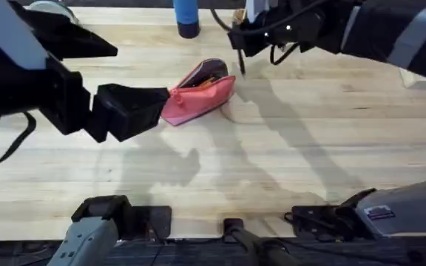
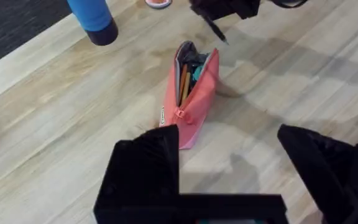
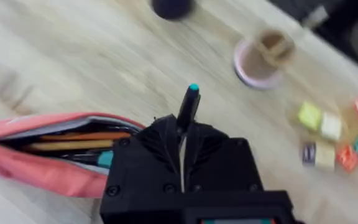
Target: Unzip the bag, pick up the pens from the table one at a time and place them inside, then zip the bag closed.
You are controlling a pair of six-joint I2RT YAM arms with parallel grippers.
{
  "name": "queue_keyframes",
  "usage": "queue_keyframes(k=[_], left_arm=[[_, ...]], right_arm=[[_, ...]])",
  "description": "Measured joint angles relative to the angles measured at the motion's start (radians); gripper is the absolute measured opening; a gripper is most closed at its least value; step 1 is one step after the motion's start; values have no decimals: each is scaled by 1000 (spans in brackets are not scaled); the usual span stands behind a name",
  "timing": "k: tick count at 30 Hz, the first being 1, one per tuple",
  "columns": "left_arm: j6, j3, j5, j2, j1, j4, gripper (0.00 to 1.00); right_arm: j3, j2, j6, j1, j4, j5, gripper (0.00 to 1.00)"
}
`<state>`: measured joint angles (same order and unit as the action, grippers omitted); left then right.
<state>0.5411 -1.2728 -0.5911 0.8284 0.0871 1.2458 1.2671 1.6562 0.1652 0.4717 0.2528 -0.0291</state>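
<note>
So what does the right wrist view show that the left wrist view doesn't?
Right wrist alone: the right end effector close up, shut on a black pen with a teal tip, plus colored blocks and a pink-rimmed cup. Left wrist alone: the left end effector open near the bag's end, and a blue bottle. Both: the open pink bag with pens inside, on the table.

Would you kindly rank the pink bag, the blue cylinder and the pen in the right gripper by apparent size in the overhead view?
1. The bag looks largest.
2. The blue cylinder comes next, though the view's top edge cuts it off.
3. The pen, gripped in the right gripper, looks smallest; it hangs nearer the camera, yet appears slimmest.
</note>
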Motion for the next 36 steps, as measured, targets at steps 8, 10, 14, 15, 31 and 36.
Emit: queue_keyframes(k=[8, 10, 14, 15, 31, 36], left_arm=[[0, 0, 0, 0, 0, 0, 994], [0, 0, 0, 0, 0, 0, 994], [0, 0, 0, 0, 0, 0, 993], [0, 0, 0, 0, 0, 0, 993], [0, 0, 0, 0, 0, 0, 993], [0, 0, 0, 0, 0, 0, 993]], right_arm=[[0, 0, 267, 3, -42, 224, 30], [0, 0, 339, 9, -41, 271, 29], [0, 0, 502, 40, -41, 331, 29], [0, 0, 540, 50, -41, 339, 29], [0, 0, 1079, 156, 160, 367, 29], [0, 0, 1196, 156, 168, 365, 30]])
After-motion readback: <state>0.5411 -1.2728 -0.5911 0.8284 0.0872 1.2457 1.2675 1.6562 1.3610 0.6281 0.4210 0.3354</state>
